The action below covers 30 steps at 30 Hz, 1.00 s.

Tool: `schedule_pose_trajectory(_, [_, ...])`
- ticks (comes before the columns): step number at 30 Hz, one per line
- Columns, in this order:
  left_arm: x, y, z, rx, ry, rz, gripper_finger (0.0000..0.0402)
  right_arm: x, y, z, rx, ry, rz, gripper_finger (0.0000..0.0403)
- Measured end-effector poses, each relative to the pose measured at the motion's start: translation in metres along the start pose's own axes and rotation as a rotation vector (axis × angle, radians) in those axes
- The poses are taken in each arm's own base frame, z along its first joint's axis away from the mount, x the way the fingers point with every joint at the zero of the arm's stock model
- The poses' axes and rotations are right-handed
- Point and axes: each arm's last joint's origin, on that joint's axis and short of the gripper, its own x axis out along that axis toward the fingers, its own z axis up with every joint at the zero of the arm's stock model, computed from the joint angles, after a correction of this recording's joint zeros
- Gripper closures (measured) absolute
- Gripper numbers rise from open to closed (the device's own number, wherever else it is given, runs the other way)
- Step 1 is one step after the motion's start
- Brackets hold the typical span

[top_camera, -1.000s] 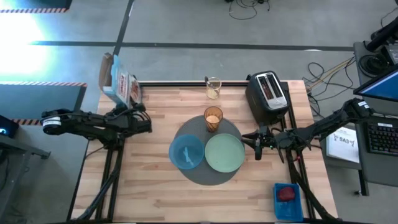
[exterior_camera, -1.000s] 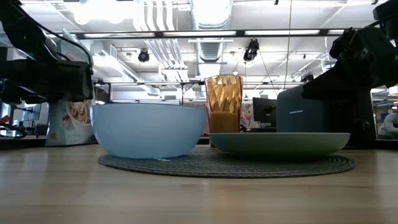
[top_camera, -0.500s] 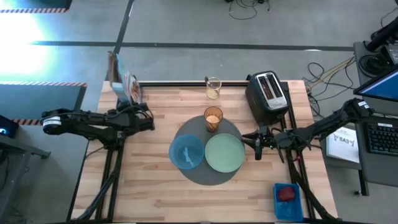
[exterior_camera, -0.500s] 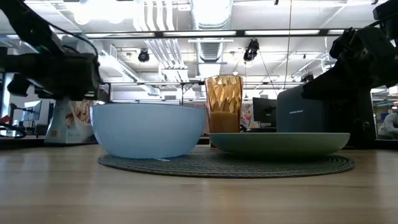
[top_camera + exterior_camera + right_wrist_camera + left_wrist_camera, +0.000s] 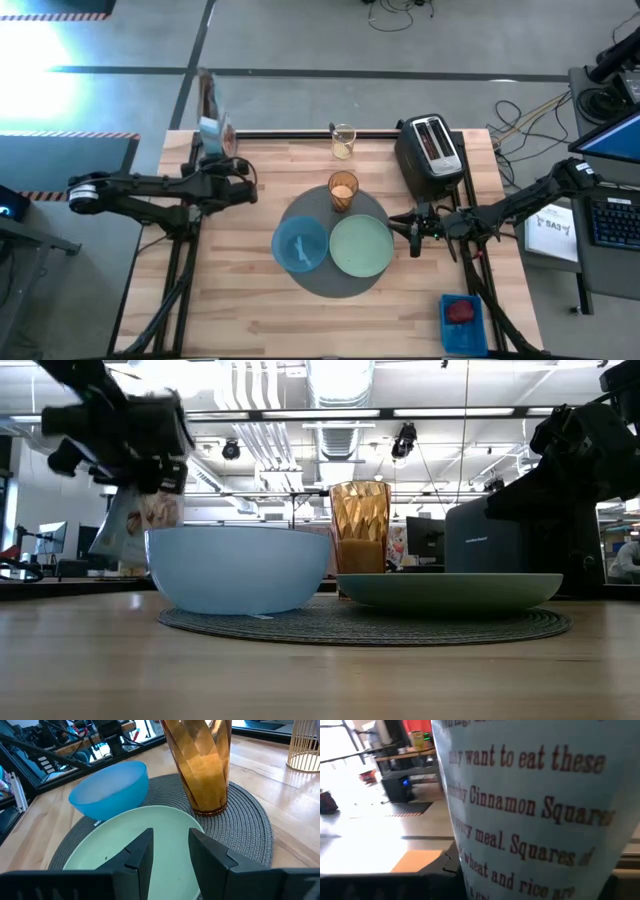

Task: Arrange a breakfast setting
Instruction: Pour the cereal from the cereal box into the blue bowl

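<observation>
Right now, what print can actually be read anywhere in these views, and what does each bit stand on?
"may want to eat these": cereal box, left wrist view.
"Cinnamon Squares": same box.
"meal. Squares of": same box.
"wheat and rice": same box, cut off below.
Box front in the low view: blurred, unreadable.
Paper sheet by the keyboard: too small to read.

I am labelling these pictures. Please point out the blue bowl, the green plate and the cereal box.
blue bowl (image 5: 299, 244): high view, inner bottom.
green plate (image 5: 361, 246): high view, centre of its face.
cereal box (image 5: 530, 805): left wrist view, printed side panel.
</observation>
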Motion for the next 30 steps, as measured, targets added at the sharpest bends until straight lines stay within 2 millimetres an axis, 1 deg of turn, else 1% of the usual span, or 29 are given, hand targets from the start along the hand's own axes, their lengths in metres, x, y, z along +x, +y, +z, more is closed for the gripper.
schedule_pose_trajectory(3, [-0.012,-0.006,0.016,0.023,-0.042,-0.048,0.0284,0.000,0.000,0.000,0.000,0.000,0.000,0.0289])
schedule_pose_trajectory(5, [-0.019,-0.008,0.028,0.066,-0.081,-0.069,0.0285,0.000,0.000,0.000,0.000,0.000,0.000,0.0289])
schedule_pose_trajectory(7, [-0.026,-0.010,0.040,0.131,-0.081,-0.100,0.0285,0.000,0.000,0.000,0.000,0.000,0.000,0.0289])
schedule_pose_trajectory(10, [-0.039,-0.011,0.053,0.221,-0.014,-0.191,0.0285,0.000,0.000,0.000,0.000,0.000,0.000,0.0289])
schedule_pose_trajectory(15, [-0.064,-0.008,0.072,0.269,0.092,-0.365,0.0281,0.000,0.000,0.000,0.000,0.000,0.000,0.0289])
schedule_pose_trajectory(22, [-0.096,0.007,0.093,0.353,0.130,-0.557,0.0278,0.000,0.000,0.000,0.000,0.000,0.000,0.0289])
schedule_pose_trajectory(27, [-0.113,0.022,0.110,0.455,0.281,-0.711,0.0277,0.000,0.000,0.000,0.000,0.000,0.000,0.0289])
schedule_pose_trajectory(30, [-0.121,0.031,0.124,0.478,0.357,-0.791,0.0277,0.000,0.000,0.000,0.000,0.000,0.000,0.0289])
